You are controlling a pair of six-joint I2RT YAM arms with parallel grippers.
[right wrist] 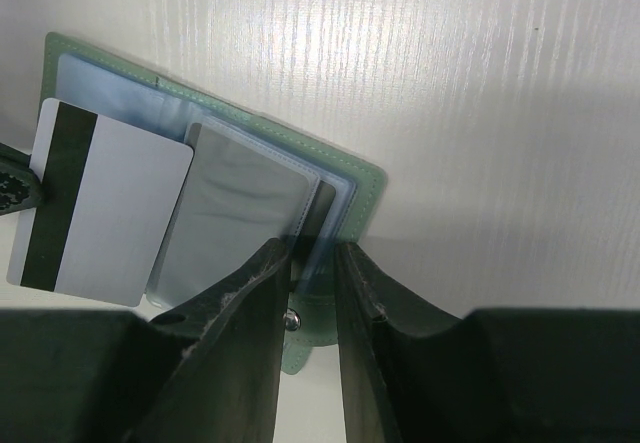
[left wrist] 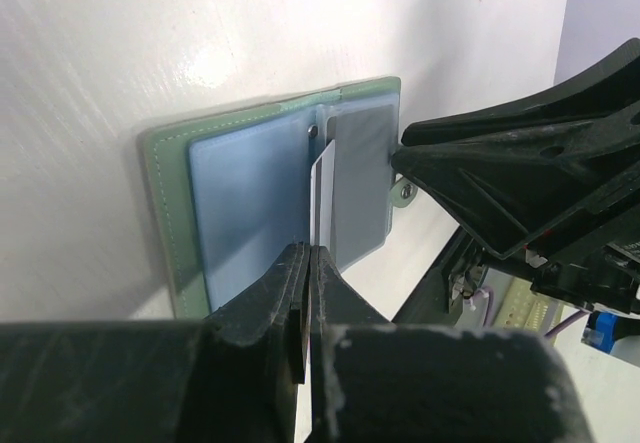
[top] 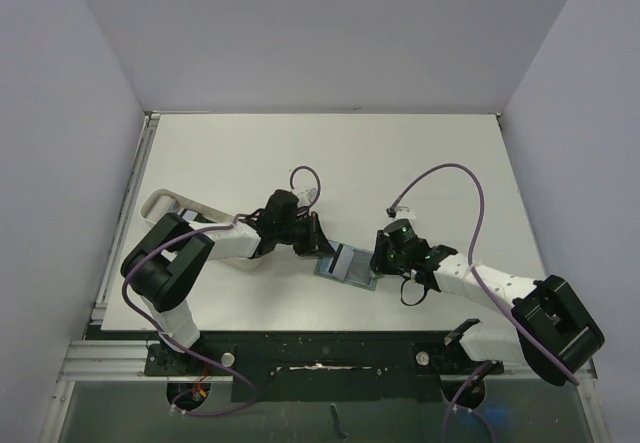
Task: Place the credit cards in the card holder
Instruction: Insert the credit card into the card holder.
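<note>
- Table (top: 250, 153): white surface. Both my arms reach in from the near edge and meet around the middle, closer to the near side than the far.
- My left gripper (left wrist: 307, 260): the fingers are pressed together on one edge of a credit card (right wrist: 110, 213). No gap shows apart from the card itself.
- Credit card: white face with a dark stripe along one edge. It is held up off the table, tilted, over the middle of the card holder (left wrist: 160, 213). Its free edge lies against the inner pages. I cannot tell whether it has entered a slot.
- Card holder: lies open on the table between my two grippers, sage green cover down and blue-grey pages up.
- Grey sleeve (right wrist: 240, 213): a page on the right half of the holder, raised from the cover, with the card overlapping its left side.
- Snap tab (right wrist: 295, 338): juts from the holder's right edge, just beside my right fingers.
- My right gripper (right wrist: 312, 253): the fingers are drawn in to a narrow gap, pinching the right corner of the holder at the grey sleeve.
</note>
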